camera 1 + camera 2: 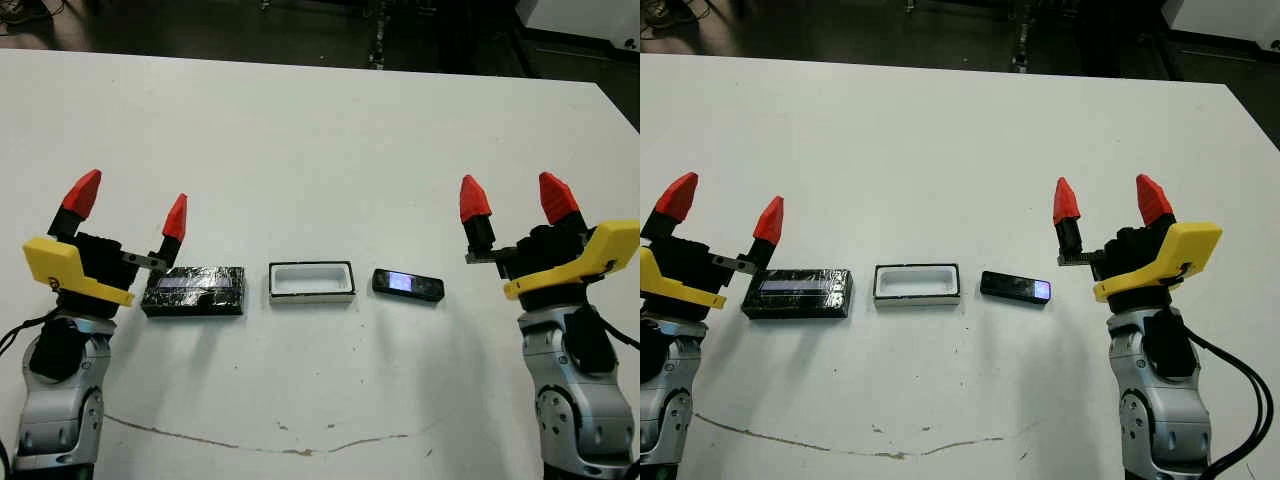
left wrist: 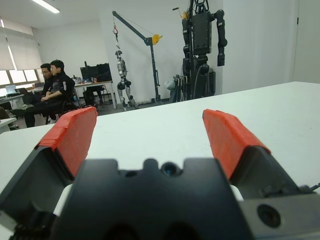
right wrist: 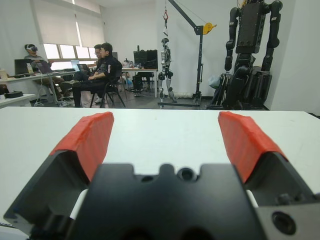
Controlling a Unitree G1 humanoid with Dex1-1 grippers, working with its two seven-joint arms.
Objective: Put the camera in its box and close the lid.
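Starting arrangement. The left tool (image 1: 131, 211) and right tool (image 1: 515, 201) were both raised off the white tabletop (image 1: 320, 130), each with fingers spread and holding nothing. Between them ran one row: the lid (image 1: 194, 290) lay just beside the left tool, the box (image 1: 311, 281) stood open and empty midway, and the camera (image 1: 408, 284), screen lit, lay nearer the right tool, apart from the box. Judged from this, no step was done: camera placement and lid closure both remained. Nothing obstructed the row. Beyond the tabletop, seated persons (image 3: 100, 67) and standing humanoid robots (image 2: 202, 47) occupied the room.
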